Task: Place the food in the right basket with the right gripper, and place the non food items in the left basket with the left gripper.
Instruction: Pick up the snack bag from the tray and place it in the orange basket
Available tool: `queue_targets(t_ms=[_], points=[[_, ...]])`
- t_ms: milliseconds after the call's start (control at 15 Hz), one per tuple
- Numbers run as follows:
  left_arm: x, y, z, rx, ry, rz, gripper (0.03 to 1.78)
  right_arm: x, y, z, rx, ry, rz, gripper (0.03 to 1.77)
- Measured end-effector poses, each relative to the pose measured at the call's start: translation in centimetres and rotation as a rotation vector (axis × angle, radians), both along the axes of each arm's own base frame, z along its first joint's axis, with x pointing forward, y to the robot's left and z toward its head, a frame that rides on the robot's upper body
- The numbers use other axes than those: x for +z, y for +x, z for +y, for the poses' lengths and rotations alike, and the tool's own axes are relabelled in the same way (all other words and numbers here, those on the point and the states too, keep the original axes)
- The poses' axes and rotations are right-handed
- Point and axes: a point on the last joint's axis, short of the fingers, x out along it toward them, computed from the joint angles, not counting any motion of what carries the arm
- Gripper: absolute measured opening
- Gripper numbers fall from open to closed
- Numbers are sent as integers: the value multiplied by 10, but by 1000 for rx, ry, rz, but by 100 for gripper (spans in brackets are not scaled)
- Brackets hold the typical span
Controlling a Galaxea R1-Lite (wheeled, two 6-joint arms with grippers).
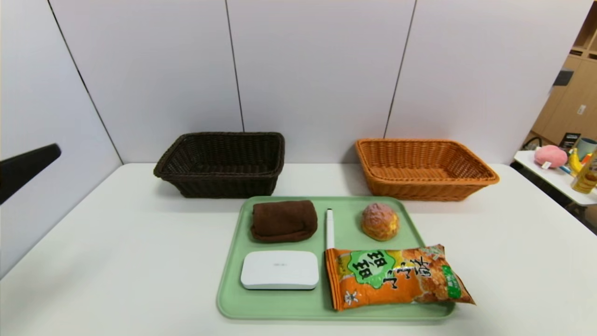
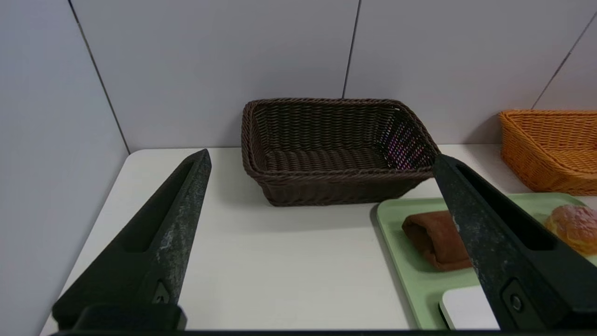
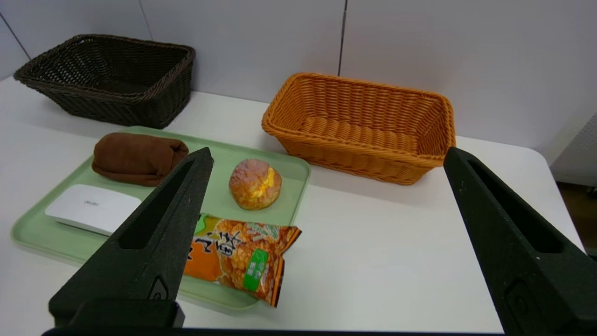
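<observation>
above tray (image 1: pixel 233 298): open | table (image 1: pixel 116 261) flanks: bare | baskets' mouths: unobstructed | wall (image 1: pixel 317 70): behind baskets

The dark brown left basket (image 1: pixel 220 163) and the orange-tan right basket (image 1: pixel 423 168) stand apart at the back of the counter (image 1: pixel 116 261), both empty. Nearer, a green tray (image 1: pixel 280 305) carries everything else: a folded brown towel (image 1: pixel 283 220) at its far left, a flat white box (image 1: pixel 280 269) in front of it, a slim white pen (image 1: pixel 329 228) lying lengthwise in the middle, a round golden bun (image 1: pixel 380 221) at the far right, and an orange snack bag (image 1: pixel 396 276) lying flat, its right end overhanging the tray's edge.
</observation>
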Motion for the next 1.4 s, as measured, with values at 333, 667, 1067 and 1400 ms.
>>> queue_targets(t_ms=[333, 667, 1067, 1400], points=[[23, 102, -1, -10, 4, 62, 169, 20, 86, 7, 41, -6, 133, 171], [6, 169, -10, -41, 8, 154, 169, 19, 145, 15, 63, -17, 211, 171], [-8, 190, -13, -51, 7, 203, 169, -2, 197, 28, 145, -111, 266, 171], [-7, 188, -16, -65, 16, 196, 169, 9, 200, 37, 336, -462, 391, 171]])
